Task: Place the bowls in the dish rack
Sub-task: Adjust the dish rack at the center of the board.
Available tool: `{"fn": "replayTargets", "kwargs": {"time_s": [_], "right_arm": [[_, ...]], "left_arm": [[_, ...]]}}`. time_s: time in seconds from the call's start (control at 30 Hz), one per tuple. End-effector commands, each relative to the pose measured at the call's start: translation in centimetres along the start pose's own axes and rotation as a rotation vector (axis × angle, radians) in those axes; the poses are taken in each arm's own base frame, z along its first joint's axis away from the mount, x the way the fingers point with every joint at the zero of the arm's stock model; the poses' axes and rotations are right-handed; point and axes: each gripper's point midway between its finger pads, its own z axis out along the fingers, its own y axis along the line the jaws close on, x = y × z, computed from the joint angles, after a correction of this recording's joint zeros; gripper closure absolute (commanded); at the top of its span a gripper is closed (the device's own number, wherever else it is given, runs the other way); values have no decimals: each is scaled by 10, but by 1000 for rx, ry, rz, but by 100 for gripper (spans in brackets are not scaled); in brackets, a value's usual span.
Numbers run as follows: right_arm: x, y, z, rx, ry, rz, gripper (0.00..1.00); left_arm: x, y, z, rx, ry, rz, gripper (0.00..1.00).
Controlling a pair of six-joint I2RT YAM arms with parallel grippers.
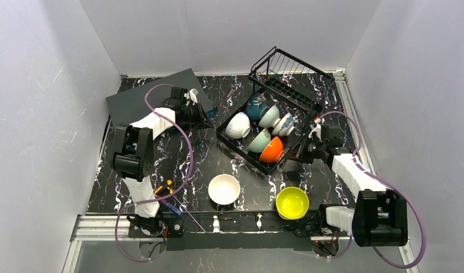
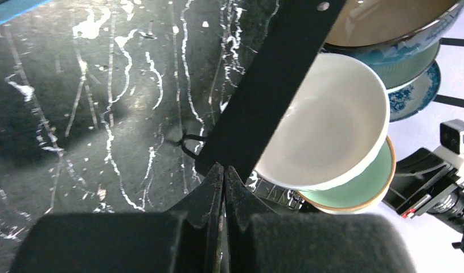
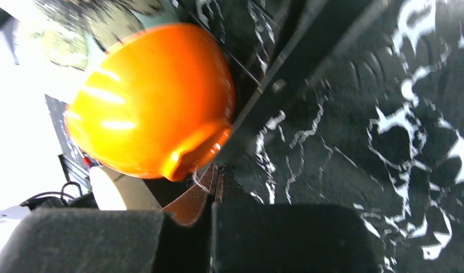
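Observation:
The black wire dish rack (image 1: 309, 105) stands at centre right and holds several bowls: white (image 1: 237, 125), dark blue (image 1: 255, 106), blue-and-white patterned (image 1: 284, 124), mint-green (image 1: 259, 141) and orange (image 1: 272, 151). A white bowl (image 1: 224, 189) and a yellow bowl (image 1: 292, 202) sit on the table near the front. My left gripper (image 2: 224, 168) is shut, its tips close to the rack's frame (image 2: 269, 85) at its left corner, beside the white bowl (image 2: 326, 125). My right gripper (image 3: 218, 168) is shut at the rack's frame (image 3: 275, 85) near the orange bowl (image 3: 144, 102).
A dark grey flat box (image 1: 152, 96) lies at the back left, behind the left arm. The rack's raised wire basket section (image 1: 286, 65) stands at the back. White walls close in the dark marbled table (image 1: 184, 165) on three sides.

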Motion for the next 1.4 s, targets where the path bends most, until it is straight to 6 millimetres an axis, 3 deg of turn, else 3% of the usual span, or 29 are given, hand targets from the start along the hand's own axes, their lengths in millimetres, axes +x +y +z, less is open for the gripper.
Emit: {"fn": "replayTargets", "kwargs": {"time_s": [0.0, 0.07, 0.17, 0.3, 0.4, 0.57, 0.67, 0.77, 0.97, 1.2, 1.3, 1.37], "right_arm": [[21, -11, -7, 62, 58, 42, 99], [10, -11, -12, 93, 28, 12, 97], [-9, -11, -18, 141, -30, -32, 88], [-36, -16, -25, 221, -121, -76, 79], [-56, -16, -31, 259, -192, -107, 75], [-96, -7, -45, 288, -352, -165, 57], [-117, -2, -59, 305, -473, -207, 52], [-140, 2, -74, 314, -626, -234, 38], [-167, 12, -80, 282, -769, -253, 29], [-183, 15, -69, 247, -815, -292, 33], [-187, 19, -64, 211, -838, -315, 40], [-189, 21, -61, 191, -845, -330, 50]], "left_arm": [[-6, 2, -15, -50, -32, 34, 100], [-1, 1, -24, -60, -49, 22, 97], [10, -2, -37, -53, -84, -12, 75], [27, -4, -51, -23, -133, -79, 53], [42, -11, -55, 25, -142, -127, 44], [66, -27, -48, 99, -119, -170, 37], [77, -38, -41, 110, -91, -161, 36], [85, -45, -33, 115, -72, -158, 36], [91, -48, -18, 149, -60, -209, 38], [99, -42, 6, 155, -40, -286, 48], [100, -41, 14, 157, -32, -307, 57], [100, -38, 18, 153, -29, -317, 61]]}}
